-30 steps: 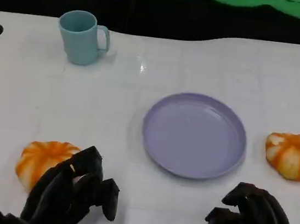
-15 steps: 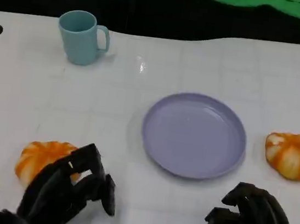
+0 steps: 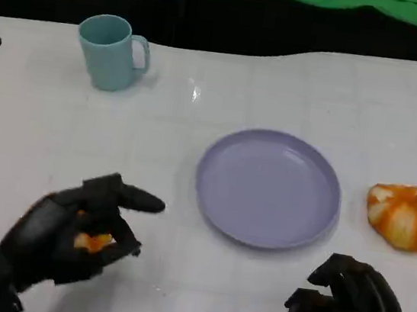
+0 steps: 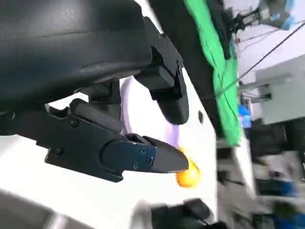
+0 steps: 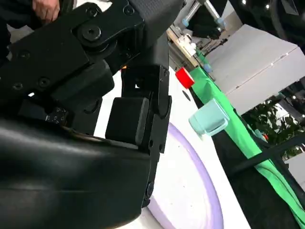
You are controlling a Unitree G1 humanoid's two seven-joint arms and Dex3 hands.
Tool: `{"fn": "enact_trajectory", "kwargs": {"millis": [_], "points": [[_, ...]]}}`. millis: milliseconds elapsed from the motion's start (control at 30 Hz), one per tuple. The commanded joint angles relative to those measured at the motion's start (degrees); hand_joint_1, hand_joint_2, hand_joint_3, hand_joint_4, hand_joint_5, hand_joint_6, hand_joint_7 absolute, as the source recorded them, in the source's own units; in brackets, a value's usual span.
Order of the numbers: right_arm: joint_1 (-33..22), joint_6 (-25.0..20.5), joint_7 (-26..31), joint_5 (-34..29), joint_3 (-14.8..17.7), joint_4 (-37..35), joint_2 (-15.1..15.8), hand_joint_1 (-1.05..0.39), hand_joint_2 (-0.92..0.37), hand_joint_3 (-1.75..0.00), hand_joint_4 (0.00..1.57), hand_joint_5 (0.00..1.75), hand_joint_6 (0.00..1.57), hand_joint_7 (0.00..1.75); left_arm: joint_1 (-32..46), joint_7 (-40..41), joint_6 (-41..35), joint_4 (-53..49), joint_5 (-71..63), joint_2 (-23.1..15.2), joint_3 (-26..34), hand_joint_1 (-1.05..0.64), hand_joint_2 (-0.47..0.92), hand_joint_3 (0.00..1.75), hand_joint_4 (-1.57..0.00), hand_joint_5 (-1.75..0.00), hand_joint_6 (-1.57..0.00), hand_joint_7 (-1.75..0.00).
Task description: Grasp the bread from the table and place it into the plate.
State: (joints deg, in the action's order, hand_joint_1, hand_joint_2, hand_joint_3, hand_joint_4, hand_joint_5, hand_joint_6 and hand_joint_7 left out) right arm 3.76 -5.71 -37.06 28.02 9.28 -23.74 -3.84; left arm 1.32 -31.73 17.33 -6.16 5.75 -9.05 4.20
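Opening over the bread.
The left robot hand (image 3: 79,235) opens over the bread (image 3: 92,242) on the bench (image 3: 33,141), readying a lift toward the plate (image 3: 268,187); the right robot hand (image 3: 350,305) rests curled, empty.

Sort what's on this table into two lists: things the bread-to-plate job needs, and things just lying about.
For the job:
- bread, under the left hand, which is opening over it
- second bread, lying beside the plate on the robot's right
- purple plate, nothing on it

Lying about:
- light blue mug, upright at the far left
- right hand, curled near the table edge, holding nothing
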Motion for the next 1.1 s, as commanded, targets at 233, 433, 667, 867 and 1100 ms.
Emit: {"fn": "enact_trajectory", "kwargs": {"millis": [233, 433, 667, 867, 1100], "points": [[-0.3, 0.2, -0.2, 0.3, 0.2, 0.6, 0.3, -1.04, -0.71, 0.00, 1.57, 0.73, 1.57, 0.37, 2.1, 8.1, -3.6, 12.5, -18.9, -11.2, -2.3, -0.59, 0.92, 0.13, -0.31, -0.92, -0.46, -0.25], [-0.8, 0.5, 0.2, 0.0, 0.0, 1.2, 0.1, -1.04, -0.72, 0.00, 1.57, 0.74, 1.57, 0.38, 3.5, 10.9, -6.3, 19.7, -34.2, -17.2, -3.5, -0.67, 0.92, 0.13, -0.33, -0.49, -0.44, -0.04], [-1.1, -0.1, 0.3, 0.4, 0.1, 1.7, 0.1, -1.04, -0.72, 0.00, 1.57, 0.73, 1.57, 0.36, 4.6, 9.0, -15.0, 27.5, -50.6, -20.6, -7.0, -0.68, 0.92, 0.08, -0.31, -0.34, -0.32, 0.00], [-1.3, -0.8, 0.4, 0.5, 0.0, 2.3, 0.2, -1.03, -0.71, 0.00, 1.57, 0.72, 1.57, 0.35, 5.0, 6.8, -19.6, 29.9, -58.9, -21.4, -9.6, -0.67, 0.90, 0.01, -0.31, -0.23, -0.27, 0.00], [-1.5, -0.8, 0.5, 0.3, -0.1, 2.5, 0.1, -1.04, -0.71, 0.00, 1.57, 0.72, 1.57, 0.35, 5.1, 4.7, -23.6, 31.1, -65.3, -20.9, -11.5, -0.67, 0.87, 0.00, -0.32, -0.18, -0.25, 0.00]]}}
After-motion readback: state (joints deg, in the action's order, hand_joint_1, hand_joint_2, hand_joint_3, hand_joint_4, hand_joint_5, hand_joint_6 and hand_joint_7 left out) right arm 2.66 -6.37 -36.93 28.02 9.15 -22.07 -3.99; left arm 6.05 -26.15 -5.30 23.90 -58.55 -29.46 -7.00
